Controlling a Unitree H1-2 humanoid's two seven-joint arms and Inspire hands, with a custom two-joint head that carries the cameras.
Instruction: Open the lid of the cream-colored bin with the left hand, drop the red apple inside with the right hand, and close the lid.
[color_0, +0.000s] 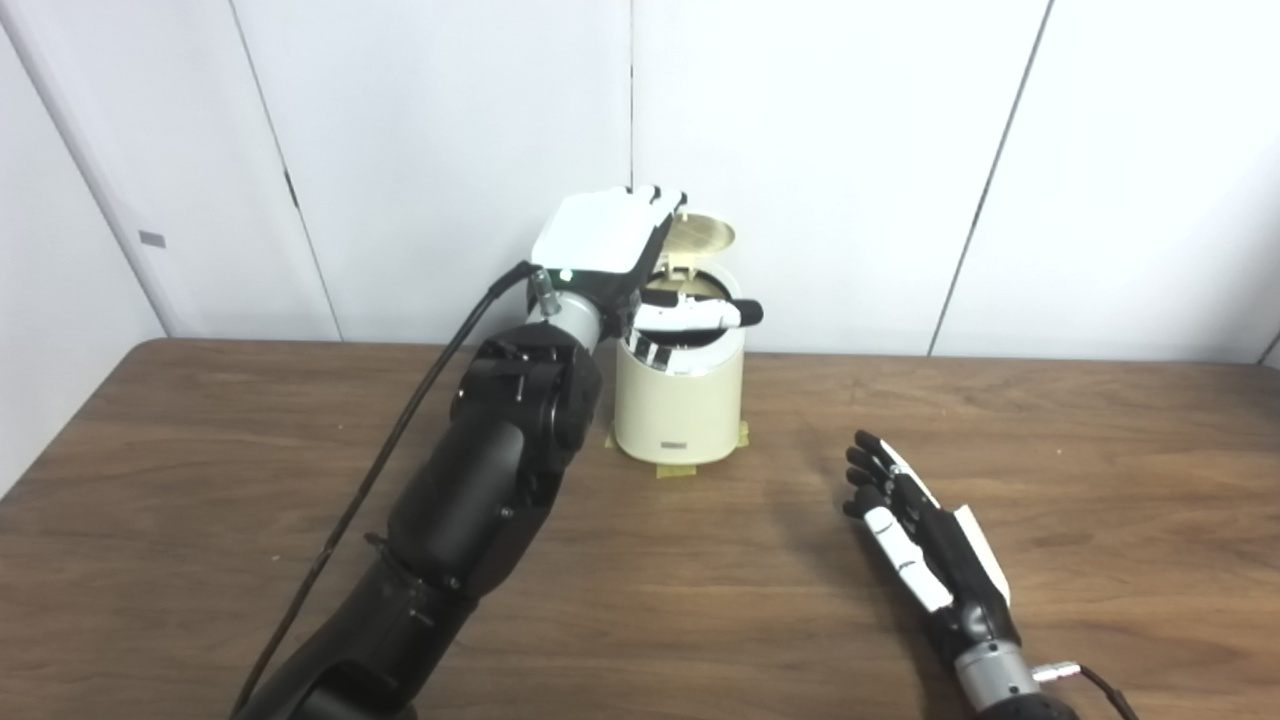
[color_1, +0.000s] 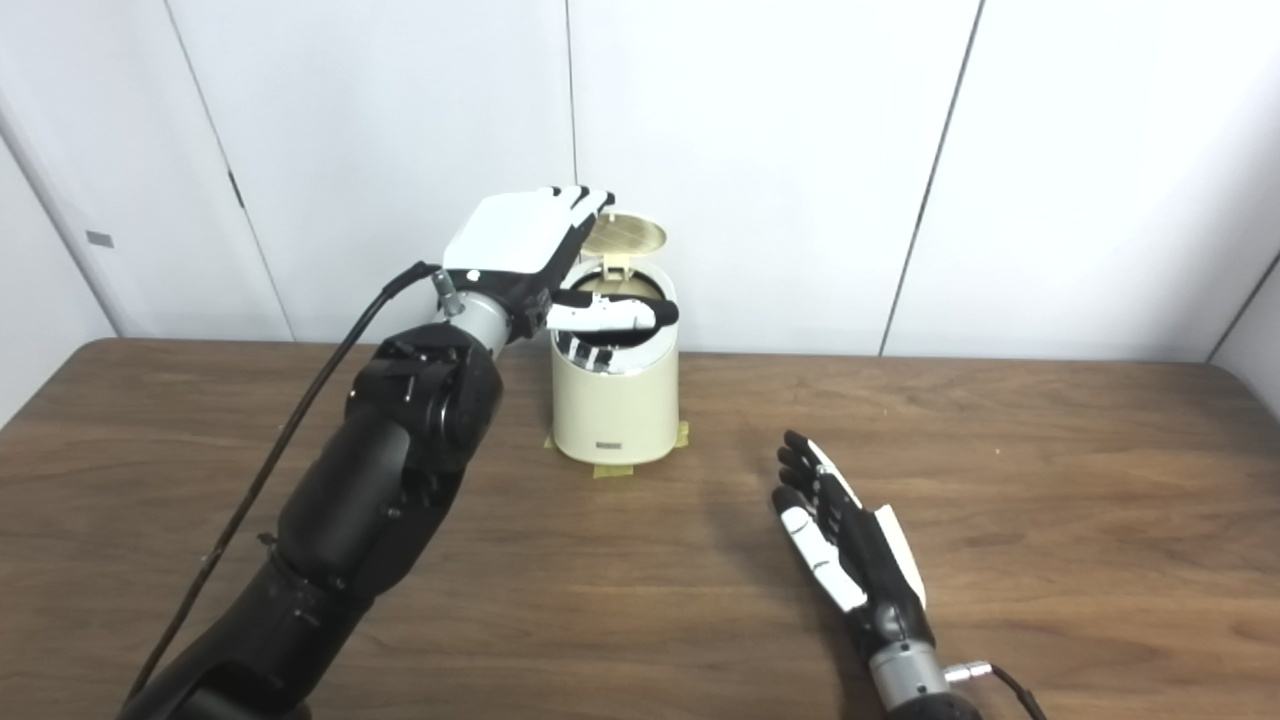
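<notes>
bin (color_0: 680, 405) stands upright on the surface (color_0: 200, 470), near its far edge and close to the wall, with strips of tape under its base. lid (color_0: 700, 234) is raised, tilted up behind the bin's open mouth and hinged at the bin's back rim. left hand (color_0: 620, 250) is over the bin's top, at the bin's left side: its fingers (color_0: 660, 196) reach up beside the raised lid (whether they touch it cannot be told) and the thumb lies across the bin's mouth. the hand's fingers are apart and clasp nothing that shows. right hand (color_1: 845, 545) is on the near side of the bin, well apart from it and to its right, low over the surface, palm turned inward, fingers stretched and spread, holding nothing. apple is not to be seen in either view; the bin's inside is hidden by the left hand.
</notes>
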